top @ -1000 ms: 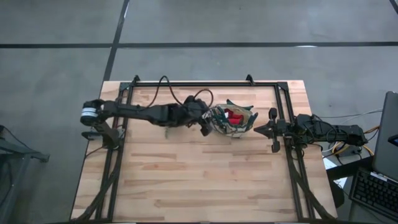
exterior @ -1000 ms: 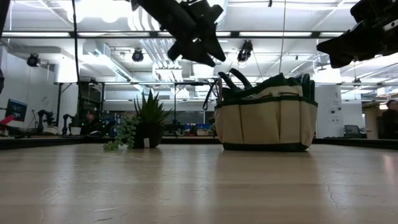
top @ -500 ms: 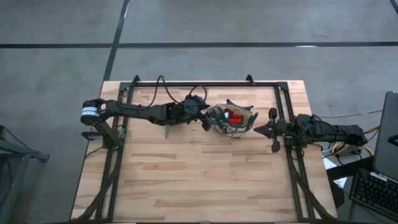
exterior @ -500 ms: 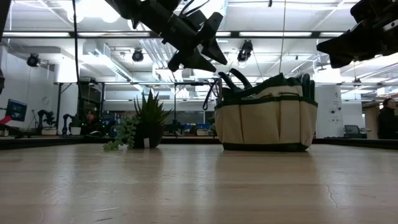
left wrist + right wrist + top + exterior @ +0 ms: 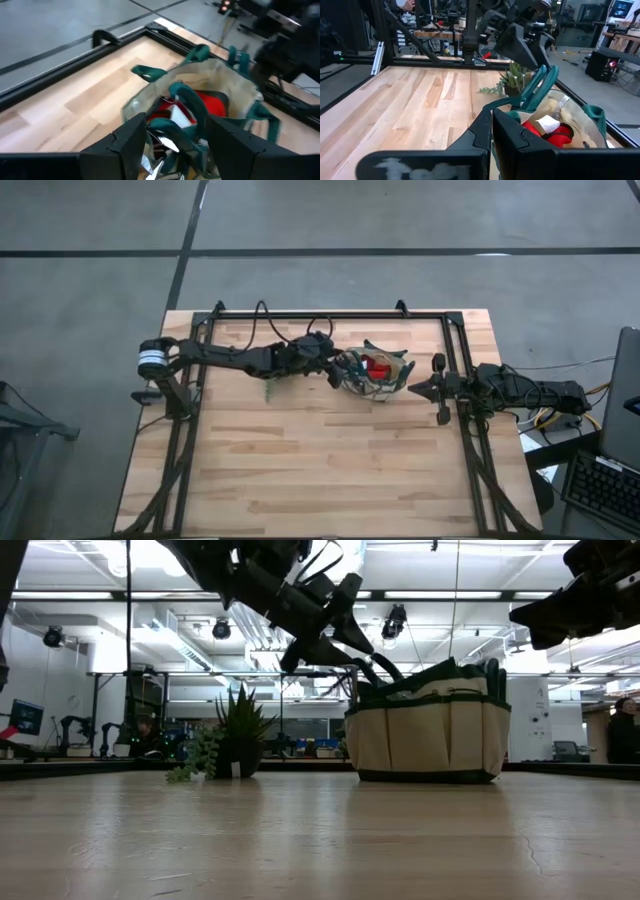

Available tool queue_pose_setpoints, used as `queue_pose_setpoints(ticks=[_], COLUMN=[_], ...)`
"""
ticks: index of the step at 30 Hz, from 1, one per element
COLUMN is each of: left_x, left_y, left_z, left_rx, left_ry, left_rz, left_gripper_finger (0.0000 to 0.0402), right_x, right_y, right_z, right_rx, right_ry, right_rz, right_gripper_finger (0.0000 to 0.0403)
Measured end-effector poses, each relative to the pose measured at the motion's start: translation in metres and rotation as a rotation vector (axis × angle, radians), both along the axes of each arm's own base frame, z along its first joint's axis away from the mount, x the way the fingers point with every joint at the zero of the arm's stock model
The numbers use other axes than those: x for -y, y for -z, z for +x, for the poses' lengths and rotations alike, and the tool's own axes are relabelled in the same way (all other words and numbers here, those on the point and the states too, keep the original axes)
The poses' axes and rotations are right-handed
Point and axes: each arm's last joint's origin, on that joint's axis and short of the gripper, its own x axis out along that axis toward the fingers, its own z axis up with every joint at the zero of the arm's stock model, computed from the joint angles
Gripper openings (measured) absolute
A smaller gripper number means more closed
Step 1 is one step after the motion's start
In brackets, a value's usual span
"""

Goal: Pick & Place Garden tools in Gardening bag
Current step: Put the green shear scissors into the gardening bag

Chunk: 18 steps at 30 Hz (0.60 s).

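The beige gardening bag [image 5: 392,380] with dark green trim stands on its base right of the table's middle [image 5: 428,735]. A red glove [image 5: 214,106] and dark green tool handles [image 5: 470,668] show in its open top. My left gripper [image 5: 176,122] hovers open at the bag's left rim [image 5: 345,652]. One green bag handle [image 5: 187,100] rises between its spread fingers, and I see no touch. My right gripper [image 5: 412,389] waits shut, raised, just right of the bag [image 5: 492,117].
A small leafy green plant [image 5: 235,735] in a pot stands left of the bag, under my left arm. A black frame [image 5: 330,313] rims the far and side edges of the table. Bare wood [image 5: 320,470] stretches across the near half.
My left gripper has sunk toward the bag's left rim and handle and rolled somewhat, staying open. The bag has stayed where it was.
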Motion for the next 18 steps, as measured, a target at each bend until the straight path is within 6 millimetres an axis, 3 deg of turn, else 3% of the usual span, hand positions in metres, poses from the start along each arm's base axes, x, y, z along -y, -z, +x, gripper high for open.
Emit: queue_pose_setpoints(ticks=[5, 18], left_x=[0.0017, 0.0033], left_y=[-0.0006, -0.0032], left_z=[0.001, 0.002], left_rx=[0.005, -0.003], left_ry=[0.049, 0.167], left_rz=[0.007, 0.093], left_gripper_finger=[0.0187, 0.0058], right_x=[0.0, 0.0], right_y=[0.0, 0.0], right_z=[0.0001, 0.0001], right_rx=[-0.001, 0.0], right_ry=[0.001, 0.001], right_rz=[0.001, 0.0], right_gripper_finger=[0.0008, 0.0008])
